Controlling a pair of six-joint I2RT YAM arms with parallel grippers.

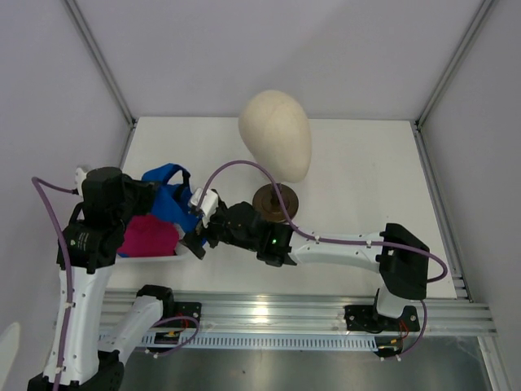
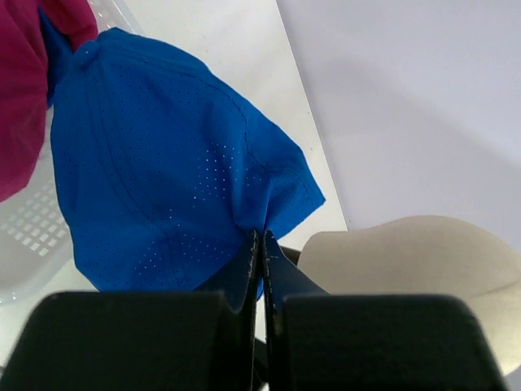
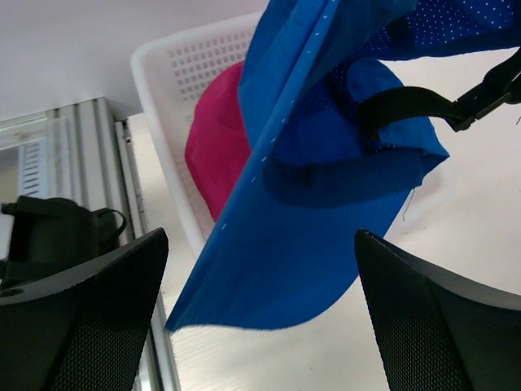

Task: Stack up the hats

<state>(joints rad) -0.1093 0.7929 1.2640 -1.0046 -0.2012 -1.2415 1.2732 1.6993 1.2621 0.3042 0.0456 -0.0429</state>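
Pinched tight, the left pincer (image 2: 260, 243) grips a fold of the blue cap (image 2: 163, 179), its two black fingers pressed together with the cloth between them. The right pincer (image 3: 259, 244) stands wide open. Its fingers (image 3: 89, 318) are spread to either side of the cap's brim, and neither is seen to touch it.

From above, the white table (image 1: 366, 163) fills the floor of the cell. A cream mannequin head (image 1: 277, 134) leans at 12 o'clock from the table's middle. The white plastic basket (image 1: 155, 254) sits at 8 o'clock, set in from the near edge beside the left arm. In the overhead view the blue cap hangs at 9 o'clock, just beyond the basket's far rim. The left pincer reaches it from 9 o'clock and the right pincer comes in low from 4 o'clock.

The right wrist camera shows the cap's underside. The curved brim points down toward 7 o'clock in that picture, and the crown bunches at 1 o'clock. The magenta cap (image 3: 216, 155) lies inside the basket, at 10 o'clock from the blue brim, and part of it is hidden behind the brim. In the left wrist view it shows only as a pink edge at 10 o'clock, touching the blue crown.

The head's dark round stand (image 1: 275, 202) is at 6 o'clock from the head, near the right arm's wrist. A black strap (image 3: 407, 102) with a buckle crosses the opening at the back of the blue cap.
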